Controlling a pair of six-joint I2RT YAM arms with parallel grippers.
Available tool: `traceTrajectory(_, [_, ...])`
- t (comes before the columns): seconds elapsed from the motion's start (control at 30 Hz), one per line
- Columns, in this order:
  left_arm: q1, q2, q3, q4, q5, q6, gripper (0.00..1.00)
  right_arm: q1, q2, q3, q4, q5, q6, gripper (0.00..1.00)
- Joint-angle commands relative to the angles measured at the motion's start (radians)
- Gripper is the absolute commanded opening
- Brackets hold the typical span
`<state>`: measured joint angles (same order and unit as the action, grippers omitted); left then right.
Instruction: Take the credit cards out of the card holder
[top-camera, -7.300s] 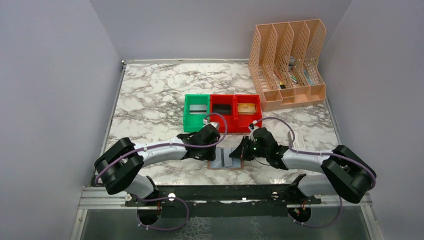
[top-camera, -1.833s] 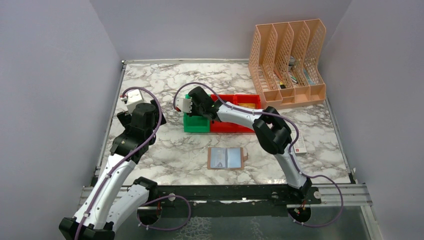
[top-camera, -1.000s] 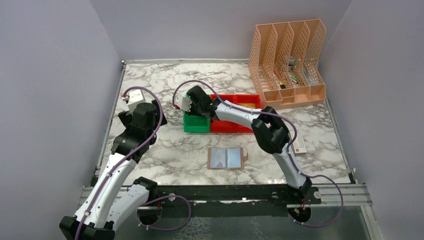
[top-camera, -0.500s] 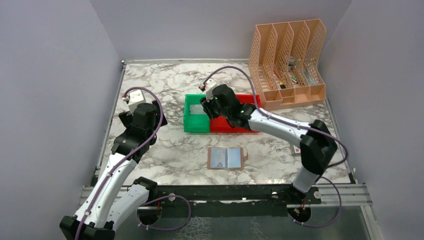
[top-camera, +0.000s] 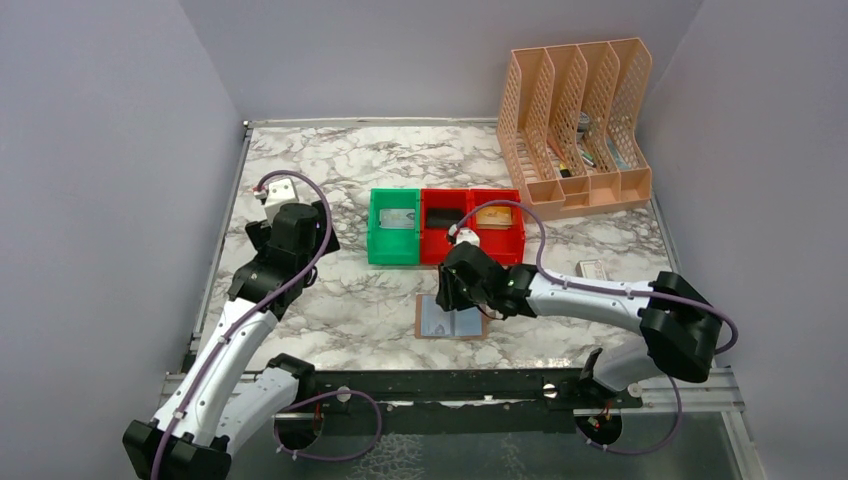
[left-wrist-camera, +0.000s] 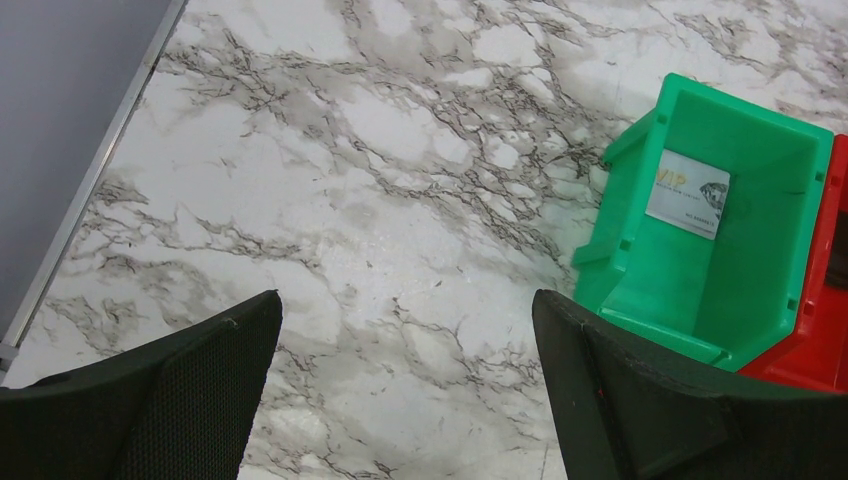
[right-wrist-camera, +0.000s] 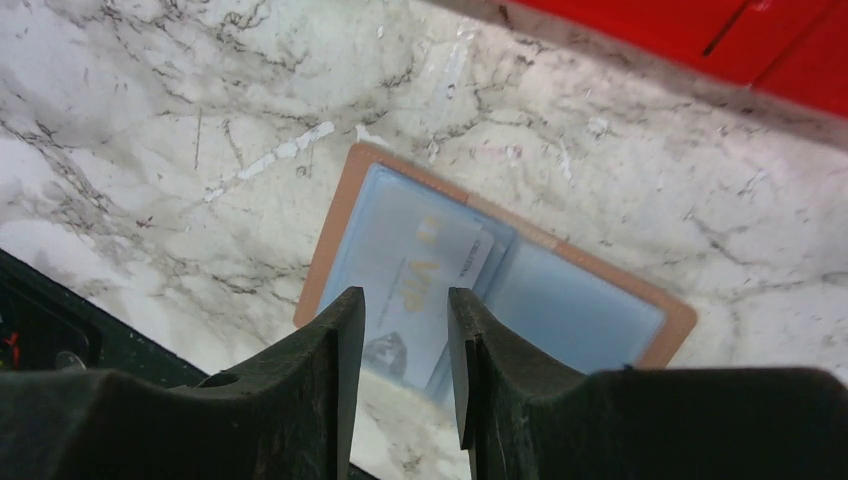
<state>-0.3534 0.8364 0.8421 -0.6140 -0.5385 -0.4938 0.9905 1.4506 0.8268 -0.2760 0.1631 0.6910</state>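
- Right end effector (right-wrist-camera: 405, 300), fingers a little apart and empty, hangs over the open card holder (right-wrist-camera: 585, 315) and its silver card (right-wrist-camera: 420, 250).
- Left end effector (left-wrist-camera: 405, 310) is spread wide.

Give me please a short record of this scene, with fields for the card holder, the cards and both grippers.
card holder: open flat on the table, blue lining up
card in holder: one pale VIP card, lying in the clear pocket of one half
right gripper: above that card, narrowly open, holding nothing
left gripper: wide open over bare table, beside the green bin
green bin: one VIP card inside
red bins: black card in one, gold card in the other
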Motion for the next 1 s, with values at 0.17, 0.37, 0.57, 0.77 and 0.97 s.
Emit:
traceTrajectory(0.17, [0.008, 0.011, -0.010, 0.021, 0.031, 0.020, 0.99, 0.064, 0.047, 0.006, -0.074, 0.129, 0.206, 0.36])
traceTrajectory(0.37, [0.008, 0.018, -0.010, 0.020, 0.037, 0.021, 0.99, 0.064, 0.109, 0.013, -0.074, 0.125, 0.205, 0.36])
traceTrajectory(0.57, [0.008, 0.024, -0.011, 0.025, 0.045, 0.023, 0.99, 0.064, 0.168, 0.007, -0.028, 0.096, 0.185, 0.34])
traceTrajectory(0.77, [0.008, 0.032, -0.013, 0.031, 0.075, 0.029, 0.99, 0.061, 0.161, -0.061, 0.029, 0.083, 0.213, 0.18])
traceTrajectory(0.97, [0.007, 0.040, -0.029, 0.077, 0.218, 0.063, 0.97, 0.031, 0.141, -0.177, 0.177, -0.002, 0.244, 0.01])
